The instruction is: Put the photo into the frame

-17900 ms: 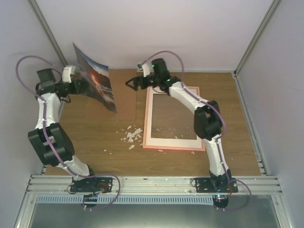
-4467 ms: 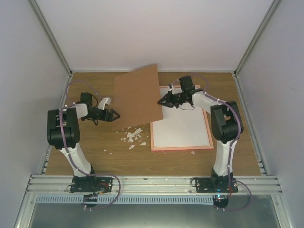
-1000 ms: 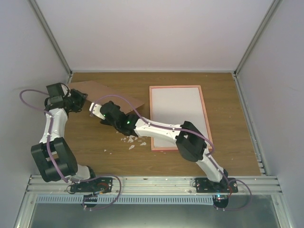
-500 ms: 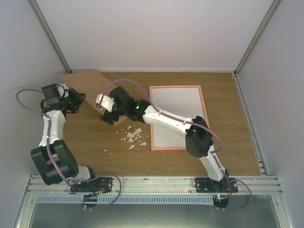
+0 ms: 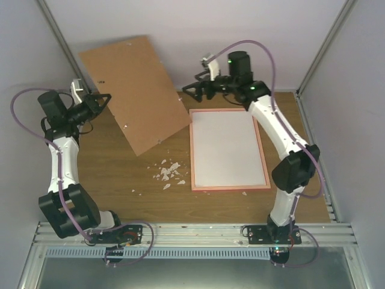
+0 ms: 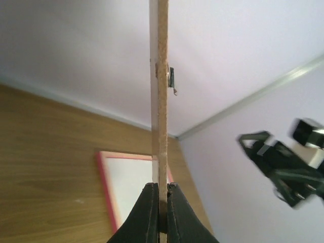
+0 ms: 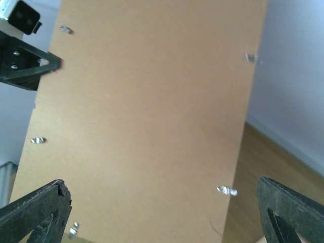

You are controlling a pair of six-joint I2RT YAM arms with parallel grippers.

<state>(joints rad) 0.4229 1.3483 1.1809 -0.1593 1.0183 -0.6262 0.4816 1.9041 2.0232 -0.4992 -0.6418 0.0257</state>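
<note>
The left gripper (image 5: pixel 101 100) is clamped tight on the left edge of the brown backing board (image 5: pixel 135 90), holding it raised and tilted above the far left of the table (image 5: pixel 114 177). The right gripper (image 5: pixel 194 88) hangs wide open just right of the board, gripping nothing. The frame (image 5: pixel 230 188) lies flat right of centre, a white sheet (image 5: pixel 228 147) filling it.

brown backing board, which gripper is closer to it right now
Left. The left gripper is shut on the left edge of the brown backing board, holding it up; the right gripper hangs open off its right edge, not touching.
</note>
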